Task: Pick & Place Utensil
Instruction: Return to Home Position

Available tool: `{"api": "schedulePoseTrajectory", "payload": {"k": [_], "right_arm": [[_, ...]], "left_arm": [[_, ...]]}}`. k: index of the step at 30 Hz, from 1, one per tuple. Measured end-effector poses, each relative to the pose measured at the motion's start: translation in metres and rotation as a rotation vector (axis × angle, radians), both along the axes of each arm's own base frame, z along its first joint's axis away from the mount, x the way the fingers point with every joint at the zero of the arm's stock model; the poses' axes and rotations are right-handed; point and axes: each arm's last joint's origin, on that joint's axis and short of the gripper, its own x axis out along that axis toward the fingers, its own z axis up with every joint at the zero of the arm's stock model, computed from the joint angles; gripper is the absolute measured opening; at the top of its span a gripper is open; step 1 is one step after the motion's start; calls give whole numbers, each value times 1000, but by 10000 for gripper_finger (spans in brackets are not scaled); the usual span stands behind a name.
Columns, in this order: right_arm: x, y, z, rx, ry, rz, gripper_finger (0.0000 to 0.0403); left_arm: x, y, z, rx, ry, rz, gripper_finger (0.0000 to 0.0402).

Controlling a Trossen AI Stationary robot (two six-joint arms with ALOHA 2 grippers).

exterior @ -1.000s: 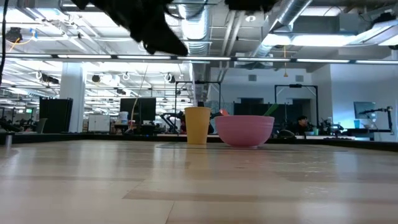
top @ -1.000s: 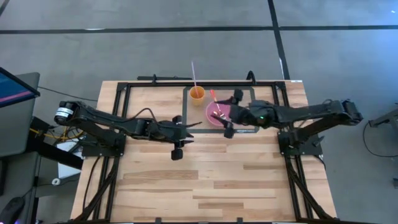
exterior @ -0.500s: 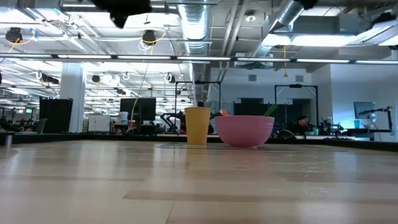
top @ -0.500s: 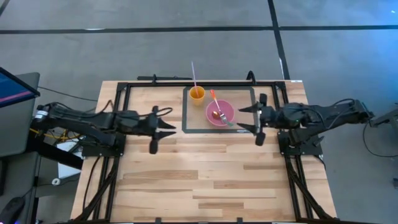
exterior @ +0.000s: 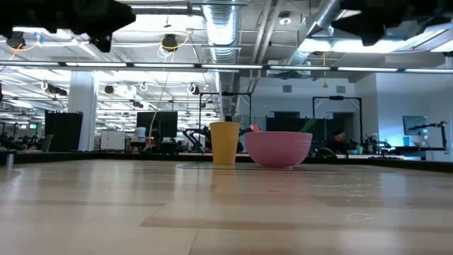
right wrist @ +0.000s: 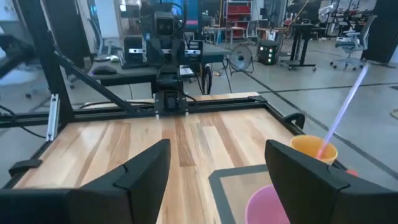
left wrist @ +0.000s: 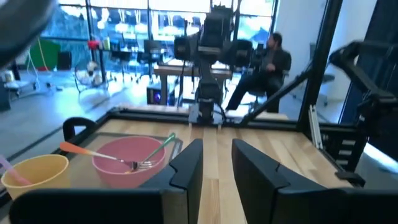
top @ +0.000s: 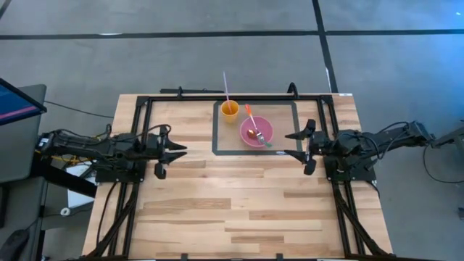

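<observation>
A pink bowl [top: 257,131] sits on a dark-bordered mat [top: 217,138] at the table's far middle. In it lie an orange-handled fork [top: 249,114] and a green-handled spoon [left wrist: 163,144], their handles leaning on the rim. Next to the bowl an orange cup [top: 230,109] stands upright with a purple straw [top: 225,85] in it. My left gripper [top: 165,154] hovers open to the left of the mat, away from the bowl. My right gripper [top: 309,148] hovers open, fingers wide apart, to the right of the mat. Both hold nothing.
A black frame rail [top: 217,98] runs along the far side and down both sides of the table. Bare wood [top: 239,210] spreads over the near half. In the low view the cup [exterior: 225,143] and bowl [exterior: 277,149] stand side by side. A person [left wrist: 273,59] sits beyond the table.
Both arms have drawn back from the middle. My right gripper, over the bowl a second ago, moved toward the table's right edge. My left gripper moved toward the left edge. The bowl, cup and utensils kept their places.
</observation>
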Motion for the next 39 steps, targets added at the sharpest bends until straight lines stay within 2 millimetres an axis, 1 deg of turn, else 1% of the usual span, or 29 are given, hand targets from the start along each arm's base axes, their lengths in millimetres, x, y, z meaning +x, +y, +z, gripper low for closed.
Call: {"api": "schedulePoseTrajectory", "payload": {"k": [8, 14, 24, 27, 30, 33, 39], "right_arm": [[-12, -3, -38, 42, -76, 0, 255], [-22, -5, -58, 53, -124, 1, 255], [-34, -8, -80, 75, -215, 6, 255], [-37, -8, -86, 77, -229, 6, 255], [-40, -9, -85, 83, -250, 6, 255], [-41, -9, -88, 77, -226, 6, 255], [-40, -10, -91, 95, -197, -1, 255]], "left_arm": [[-10, 2, -23, -23, -63, -3, 86], [-13, 2, -34, -29, -101, -3, 86], [-15, 2, -42, -33, -117, -3, 86], [-13, 2, -48, -33, -111, -4, 86], [-13, 2, -53, -35, -132, -3, 86], [-12, 2, -57, -34, -136, -1, 86], [-12, 2, -57, -32, -134, -1, 86]]}}
